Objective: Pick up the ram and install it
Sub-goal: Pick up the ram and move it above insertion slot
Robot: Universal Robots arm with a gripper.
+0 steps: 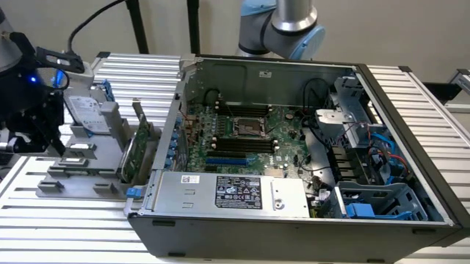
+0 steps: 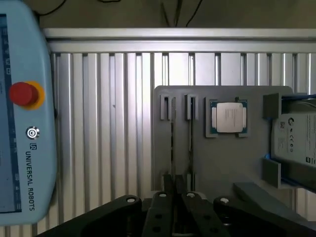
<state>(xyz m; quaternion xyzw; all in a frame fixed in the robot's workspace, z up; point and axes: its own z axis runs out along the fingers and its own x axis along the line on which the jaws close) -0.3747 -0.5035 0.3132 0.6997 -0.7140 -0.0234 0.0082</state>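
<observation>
Ram [image 2: 190, 148], apparently thin, dark, edge-on

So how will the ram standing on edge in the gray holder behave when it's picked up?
Probably stiff and light: the ram shows as a thin board, edge-on. It may tip if nudged sideways, standing on its narrow edge with only end slots of the gray holder bracing it. Being thin, it could crack under a hard squeeze.
</observation>
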